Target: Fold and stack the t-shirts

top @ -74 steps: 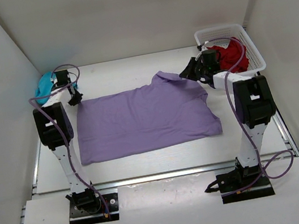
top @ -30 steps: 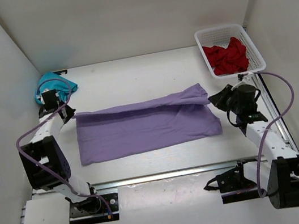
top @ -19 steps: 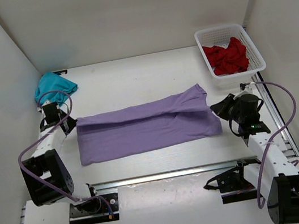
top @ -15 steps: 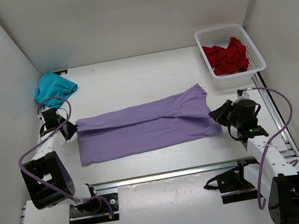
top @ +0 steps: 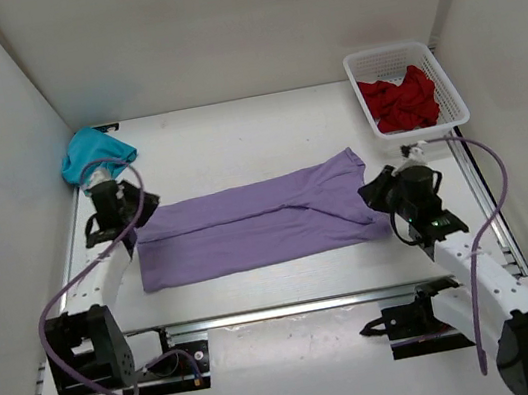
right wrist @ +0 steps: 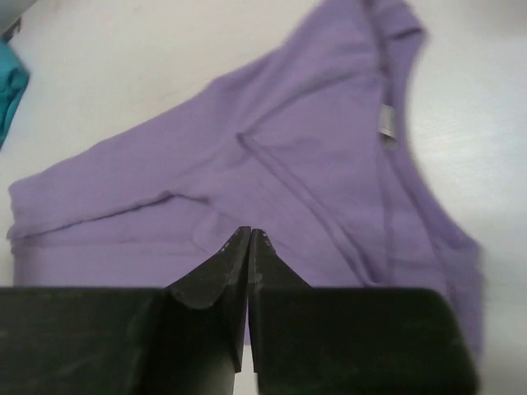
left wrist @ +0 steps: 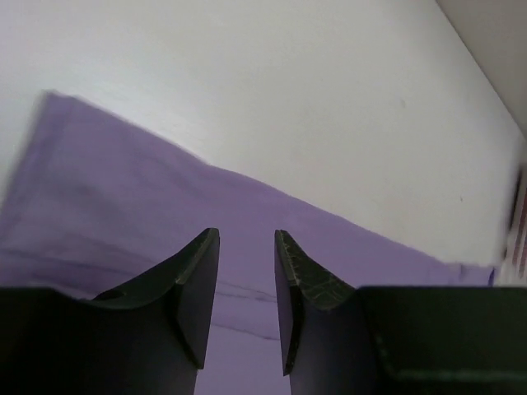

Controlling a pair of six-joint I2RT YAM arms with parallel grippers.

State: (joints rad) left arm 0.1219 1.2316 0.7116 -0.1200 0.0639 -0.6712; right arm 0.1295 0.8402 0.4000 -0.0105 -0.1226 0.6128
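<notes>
Lavender t-shirt (top: 258, 224): folded band, mid-table. Left gripper (left wrist: 247, 234): jaws apart, empty, over its left edge. Right gripper (right wrist: 249, 232): closed, above right end. White table (top: 233, 132) shows all round.

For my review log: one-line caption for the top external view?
Folded lavender t-shirt lies between left tool and right tool; teal t-shirt far left, red t-shirt in basket.

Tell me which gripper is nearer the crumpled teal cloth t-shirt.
Left. The left gripper sits in front of the teal t-shirt; the right gripper is far off, at the lavender t-shirt's right end.
</notes>
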